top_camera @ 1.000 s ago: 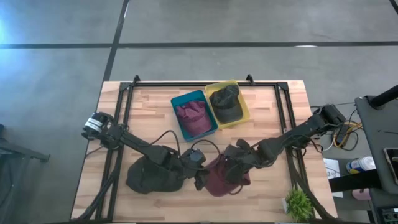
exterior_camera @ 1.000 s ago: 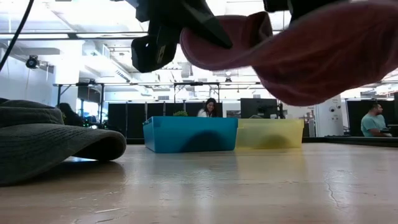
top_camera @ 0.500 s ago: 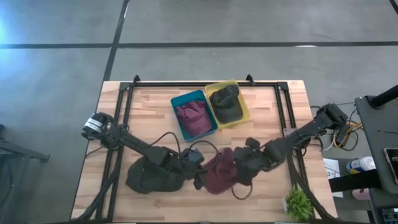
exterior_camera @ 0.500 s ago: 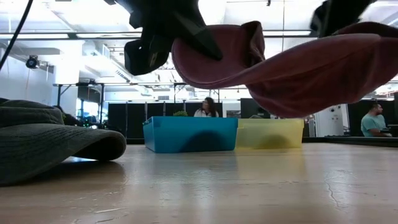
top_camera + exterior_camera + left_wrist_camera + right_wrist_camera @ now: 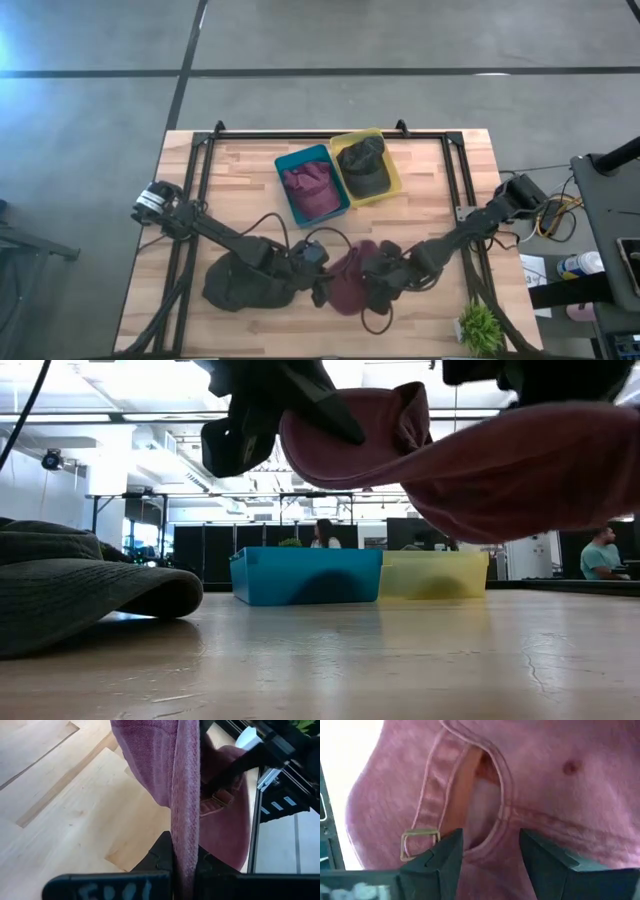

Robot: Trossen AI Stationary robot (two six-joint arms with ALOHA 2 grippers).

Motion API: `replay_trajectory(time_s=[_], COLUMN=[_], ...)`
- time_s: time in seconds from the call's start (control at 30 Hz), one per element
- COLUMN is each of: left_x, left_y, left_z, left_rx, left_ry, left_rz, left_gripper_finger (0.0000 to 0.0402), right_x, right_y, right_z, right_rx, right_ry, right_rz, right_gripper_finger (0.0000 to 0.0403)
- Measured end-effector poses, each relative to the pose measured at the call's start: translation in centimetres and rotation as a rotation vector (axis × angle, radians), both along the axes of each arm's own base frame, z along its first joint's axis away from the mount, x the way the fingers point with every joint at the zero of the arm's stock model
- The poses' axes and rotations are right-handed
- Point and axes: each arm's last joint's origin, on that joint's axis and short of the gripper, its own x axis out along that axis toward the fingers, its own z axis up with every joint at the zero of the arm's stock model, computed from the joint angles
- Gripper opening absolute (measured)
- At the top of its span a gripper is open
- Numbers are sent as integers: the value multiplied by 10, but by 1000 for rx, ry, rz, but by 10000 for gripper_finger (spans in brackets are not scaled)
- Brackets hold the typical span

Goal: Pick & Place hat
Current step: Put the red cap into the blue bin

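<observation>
Two grippers: both are meeting at one maroon hat (image 5: 347, 283) near the front middle of the table (image 5: 440, 180).
Maroon hat: it is hanging clear of the wood in the low view (image 5: 480, 470), stretched between the two arms, with the tabletop showing beneath it.
Left gripper (image 5: 318, 288): it is pinching the hat's edge; in the left wrist view the fabric (image 5: 185, 795) is running edge-on between its closed fingers.
Right gripper (image 5: 378, 283): it is sitting against the hat's other side, by the back strap and its metal buckle (image 5: 420, 840); its fingers (image 5: 547, 865) are standing apart in the right wrist view, and I cannot tell whether any cloth is lying between them.
Dark olive hat (image 5: 245, 283): it is lying flat on the table, just beside the left gripper on its outer side, under the left arm.
Blue bin (image 5: 291, 165): it is standing at the back middle of the table, holding another maroon hat (image 5: 312, 185).
Yellow bin (image 5: 392, 180): it is touching the blue bin's side and holding a dark hat (image 5: 365, 165).
Small green plant (image 5: 481, 327): it is sitting at the table's front corner on the right arm's side.
People: two are showing far off in the room beyond the table, in the low view.
</observation>
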Motion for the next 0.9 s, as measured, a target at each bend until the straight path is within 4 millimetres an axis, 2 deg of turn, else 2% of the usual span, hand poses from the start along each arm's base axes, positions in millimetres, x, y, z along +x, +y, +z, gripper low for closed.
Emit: replay_trajectory(time_s=[0.2, 0.4, 0.67, 0.9], left_x=[1, 2, 0, -3], left_y=[0, 0, 0, 2], left_z=[2, 4, 1, -2], left_rx=[-16, -31, 0, 34], left_ry=[-15, -41, -9, 23], left_rz=[7, 9, 20, 43], left_gripper_finger=[10, 10, 10, 10], right_x=[5, 17, 19, 3], right_y=[-3, -12, -14, -20], right_z=[9, -3, 27, 49], right_rx=[-55, -83, -133, -211], right_ry=[-63, -34, -99, 17], right_rz=[-10, -24, 34, 42], right_gripper_finger=[189, 189, 189, 189])
